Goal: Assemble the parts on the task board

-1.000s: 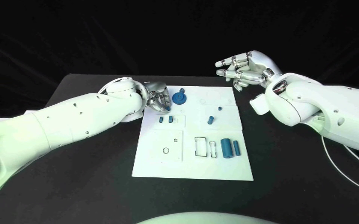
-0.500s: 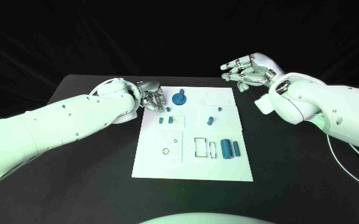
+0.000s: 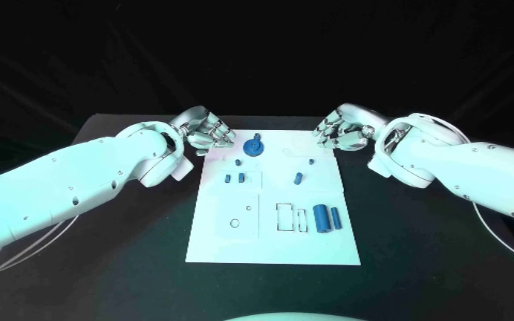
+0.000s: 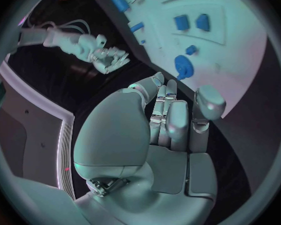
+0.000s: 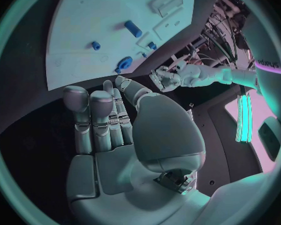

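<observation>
On the white task board, two blue cylinders lie near its near right edge, small blue pegs sit mid-board, and a round blue knob stands by the far edge. Both hands now hover at the far corners: the left hand has lifted off the board's left side, the right hand has dropped closer. Each holds nothing, fingers loosely apart. I judge no part is being fitted yet.
</observation>
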You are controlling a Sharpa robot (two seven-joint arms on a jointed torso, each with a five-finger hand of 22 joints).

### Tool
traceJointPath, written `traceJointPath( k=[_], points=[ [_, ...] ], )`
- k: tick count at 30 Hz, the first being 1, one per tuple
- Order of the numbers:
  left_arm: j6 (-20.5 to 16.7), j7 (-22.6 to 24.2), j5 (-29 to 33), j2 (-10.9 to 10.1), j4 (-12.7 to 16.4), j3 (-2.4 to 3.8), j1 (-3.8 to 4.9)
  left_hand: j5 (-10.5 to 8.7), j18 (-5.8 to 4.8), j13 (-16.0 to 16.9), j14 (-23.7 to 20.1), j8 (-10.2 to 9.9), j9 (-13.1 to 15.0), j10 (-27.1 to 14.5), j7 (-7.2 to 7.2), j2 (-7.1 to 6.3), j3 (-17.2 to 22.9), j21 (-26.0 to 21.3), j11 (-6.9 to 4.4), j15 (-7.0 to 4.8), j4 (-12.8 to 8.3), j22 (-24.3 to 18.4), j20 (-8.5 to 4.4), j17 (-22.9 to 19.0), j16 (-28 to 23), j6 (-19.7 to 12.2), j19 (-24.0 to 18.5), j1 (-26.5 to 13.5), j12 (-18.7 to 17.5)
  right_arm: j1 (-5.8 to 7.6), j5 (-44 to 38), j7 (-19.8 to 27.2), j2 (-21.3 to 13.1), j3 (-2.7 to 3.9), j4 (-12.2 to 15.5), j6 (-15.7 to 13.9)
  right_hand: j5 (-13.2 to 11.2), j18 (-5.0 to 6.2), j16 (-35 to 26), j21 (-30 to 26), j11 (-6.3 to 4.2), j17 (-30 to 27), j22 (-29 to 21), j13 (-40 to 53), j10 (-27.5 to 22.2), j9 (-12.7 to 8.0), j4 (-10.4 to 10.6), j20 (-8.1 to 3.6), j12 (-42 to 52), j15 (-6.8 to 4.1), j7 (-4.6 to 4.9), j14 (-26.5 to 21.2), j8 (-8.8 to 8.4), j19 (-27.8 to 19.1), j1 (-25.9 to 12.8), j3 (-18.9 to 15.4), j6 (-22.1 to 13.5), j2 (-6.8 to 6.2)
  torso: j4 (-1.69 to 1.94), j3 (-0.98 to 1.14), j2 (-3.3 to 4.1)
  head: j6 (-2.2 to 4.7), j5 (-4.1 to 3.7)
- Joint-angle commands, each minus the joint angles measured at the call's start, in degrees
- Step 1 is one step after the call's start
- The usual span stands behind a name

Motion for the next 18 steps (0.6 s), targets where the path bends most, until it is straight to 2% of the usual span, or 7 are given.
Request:
traceJointPath(
  k=[1,2,4,7,11,16,18],
  points=[
    [-6.61,10.49,34.02,-0.66,1.57,0.04,-0.03,0.08,1.21,0.25,-1.82,0.27,-0.02,0.51,-0.06,0.63,-0.01,-4.99,-0.07,-0.09,0.14,-2.84,-0.07,-4.12,-2.74,0.45,-1.99,-0.67,0.49,-0.77,-18.0,-6.61,0.79,-0.01,0.26,4.59,-0.65,-0.99,0.27,0.32,0.2,-0.32,0.04,-1.14,0.09,0.01,0.08,0.09,-1.24,0.07,-0.12,0.91,0.06,0.34,-0.26,0.43,0.57,-0.56,0.0,-0.05,0.05,0.51,-0.75],
    [-6.66,11.45,37.65,-0.89,1.9,0.04,-0.06,0.06,1.72,0.3,-3.1,0.21,-0.08,0.3,0.0,0.67,-0.31,-8.2,-0.01,-0.02,0.37,-4.67,-0.03,-6.88,-4.59,0.33,-3.31,-1.19,0.57,-1.0,-19.45,-7.17,1.06,0.0,0.22,4.84,-0.81,-0.99,0.26,0.33,0.24,-0.4,0.04,-1.48,-0.01,0.0,0.08,0.12,-1.54,0.11,-0.16,0.9,0.02,0.31,-0.32,0.46,0.67,-0.64,-0.04,-0.04,0.07,0.59,-0.87],
    [-6.52,12.96,42.74,-1.28,2.37,0.04,-0.1,0.06,2.26,0.41,-4.56,0.21,-0.12,0.07,0.09,0.91,-0.65,-11.72,0.08,0.06,0.57,-6.7,0.03,-10.11,-6.77,0.26,-4.75,-1.65,0.76,-1.39,-21.57,-7.96,1.54,0.0,0.13,5.24,-1.16,-0.97,0.13,0.27,0.32,-0.61,-0.08,-2.11,-0.28,0.0,0.07,0.18,-2.08,0.18,-0.21,0.85,-0.05,0.19,-0.37,0.56,0.86,-0.74,-0.05,-0.07,0.08,0.69,-1.04],
    [-6.03,14.7,47.53,-1.84,2.88,0.03,-0.16,0.05,2.88,0.54,-6.4,0.14,-0.17,-0.42,0.14,1.14,-1.11,-16.24,0.22,0.2,0.61,-9.37,0.17,-14.03,-9.41,0.01,-6.53,-1.95,1.0,-1.99,-23.91,-8.76,2.34,0.0,-0.11,5.85,-1.7,-0.92,-0.01,0.16,0.43,-0.9,-0.26,-3.08,-0.67,-0.01,0.02,0.26,-2.82,0.28,-0.31,0.78,-0.16,0.01,-0.4,0.72,1.16,-0.9,0.01,0.07,0.13,0.8,-1.18],
    [-5.6,15.9,50.49,-2.44,3.46,0.02,-0.22,0.05,3.27,0.65,-7.54,0.13,-0.18,-0.71,0.23,1.27,-1.47,-19.03,0.31,0.3,0.59,-11.06,0.26,-16.38,-10.99,-0.15,-7.57,-2.1,1.26,-2.75,-25.61,-9.17,3.53,0.0,-0.61,6.32,-2.25,-0.89,-0.08,0.08,0.57,-1.13,-0.41,-4.05,-1.09,-0.08,-0.02,0.35,-3.48,0.4,-0.31,0.73,-0.42,-0.14,-0.41,0.87,1.2,-1.0,-0.04,0.06,0.15,0.86,-1.17],
    [-5.14,16.24,51.98,-2.79,4.21,0.0,-0.27,0.06,3.46,0.72,-8.09,0.13,-0.19,-0.87,0.29,1.35,-1.67,-20.49,0.37,0.35,0.59,-11.95,0.31,-17.55,-11.77,-0.24,-8.08,-2.18,1.4,-3.44,-26.5,-9.51,4.62,0.0,-1.16,6.22,-2.79,-0.73,-0.76,-0.42,0.72,-1.98,-1.26,-5.12,-1.63,-0.21,-0.09,0.43,-4.13,0.53,-0.16,0.53,-0.83,-0.63,-0.36,1.06,0.93,-1.06,0.13,0.08,0.25,0.76,-1.31],
    [-4.98,16.25,52.44,-2.89,4.57,-0.01,-0.29,0.05,3.54,0.74,-8.33,0.12,-0.19,-0.94,0.31,1.37,-1.75,-21.08,0.39,0.37,0.58,-12.32,0.34,-18.05,-12.1,-0.29,-8.29,-2.2,1.45,-3.6,-26.66,-9.54,4.94,0.0,-1.42,6.23,-2.89,-0.69,-0.92,-0.55,0.79,-2.18,-1.48,-5.45,-1.83,-0.24,-0.13,0.46,-4.31,0.55,-0.11,0.46,-0.94,-0.76,-0.33,1.12,0.83,-1.1,0.09,0.03,0.2,0.66,-1.25]
  ],
)
